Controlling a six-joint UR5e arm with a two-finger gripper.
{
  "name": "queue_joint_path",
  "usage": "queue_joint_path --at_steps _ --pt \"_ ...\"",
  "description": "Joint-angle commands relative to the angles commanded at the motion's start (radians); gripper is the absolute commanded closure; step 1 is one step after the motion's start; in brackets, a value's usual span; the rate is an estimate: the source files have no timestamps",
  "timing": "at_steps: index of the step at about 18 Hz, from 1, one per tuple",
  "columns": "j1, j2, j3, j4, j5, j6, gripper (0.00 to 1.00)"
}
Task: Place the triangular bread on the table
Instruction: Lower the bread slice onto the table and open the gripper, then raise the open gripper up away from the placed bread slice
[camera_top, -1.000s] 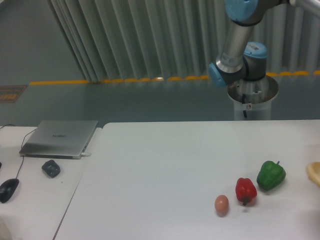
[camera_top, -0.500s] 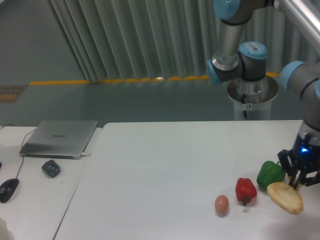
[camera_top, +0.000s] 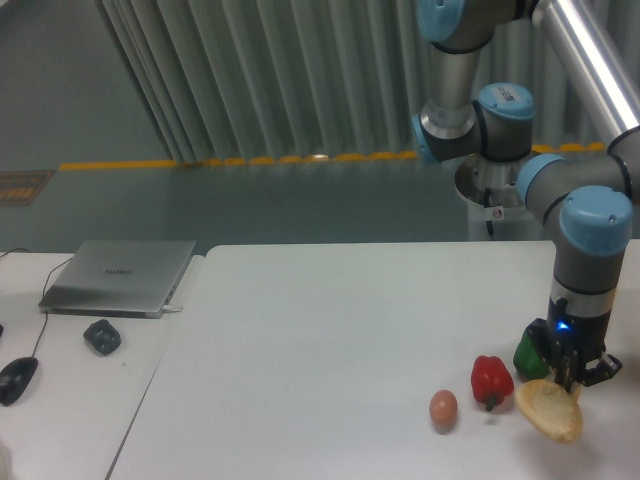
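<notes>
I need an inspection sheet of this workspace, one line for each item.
Surface: white table, mostly bare.
Job's things: triangular bread near front right, held by the gripper.
Clutter: egg, red pepper, green pepper partly hidden behind the arm.
Grippers: gripper, jaws shut on the bread's upper edge.
Cables: mouse cord on the side desk.
Surroundings: closed laptop, small dark object, ribbed wall, yellow floor line.

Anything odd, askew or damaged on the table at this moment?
Nothing stands out. The gripper holds the triangular bread by its upper edge, low over the table, beside the red pepper. The green pepper is partly hidden behind the arm. The egg sits undisturbed, and nothing looks spilled or broken.
</notes>
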Motion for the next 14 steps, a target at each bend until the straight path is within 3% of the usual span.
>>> queue_joint_path --at_steps 3,5,14 --pt "0.000 -0.002 0.005 0.000 0.002 0.002 0.35" --pt "0.003 0.000 0.012 0.000 0.003 0.005 0.00" --pt "0.006 0.020 0.028 0.000 0.009 0.098 0.00"
